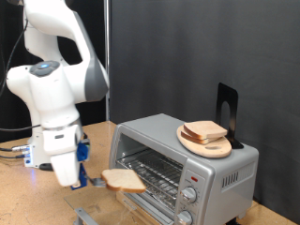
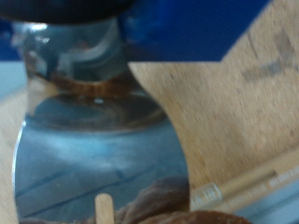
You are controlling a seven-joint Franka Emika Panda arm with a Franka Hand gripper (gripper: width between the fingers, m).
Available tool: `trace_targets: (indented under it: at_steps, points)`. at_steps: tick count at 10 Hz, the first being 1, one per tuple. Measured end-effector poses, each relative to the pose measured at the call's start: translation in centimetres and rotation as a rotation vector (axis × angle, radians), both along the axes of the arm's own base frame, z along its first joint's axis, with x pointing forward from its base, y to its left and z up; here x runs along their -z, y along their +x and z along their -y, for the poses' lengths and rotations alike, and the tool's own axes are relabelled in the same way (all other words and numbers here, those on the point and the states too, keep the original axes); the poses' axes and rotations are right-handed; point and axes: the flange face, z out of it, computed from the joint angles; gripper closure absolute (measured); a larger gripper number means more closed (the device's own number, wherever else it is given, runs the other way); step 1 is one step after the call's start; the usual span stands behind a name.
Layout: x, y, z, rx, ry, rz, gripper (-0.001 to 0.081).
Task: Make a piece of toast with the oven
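The hand (image 1: 82, 178) holds the toast (image 1: 123, 181) on a spatula, level, just before the open oven (image 1: 187, 164) near the table's (image 1: 23, 202) middle. To seat it well, I judge, keep it flat above the rack (image 1: 153, 170).

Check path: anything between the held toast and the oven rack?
Nothing visible. The gripper holds the piece of toast on a spatula at the oven mouth; the door is down and the wire rack lies right behind the slice.
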Motion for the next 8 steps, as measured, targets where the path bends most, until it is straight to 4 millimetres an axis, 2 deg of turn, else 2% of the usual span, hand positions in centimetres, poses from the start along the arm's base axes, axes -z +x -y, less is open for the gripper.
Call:
trace_targets:
  at_steps: [5, 6, 8]
  points:
    - [0.4, -1.4, -7.1, -0.057, -0.050, 0.003, 0.0413]
    - [0.5, -1.7, -7.9, -0.063, -0.063, -0.002, 0.0413]
    - [1.2, -2.5, -8.2, -0.092, -0.098, -0.001, 0.0413]
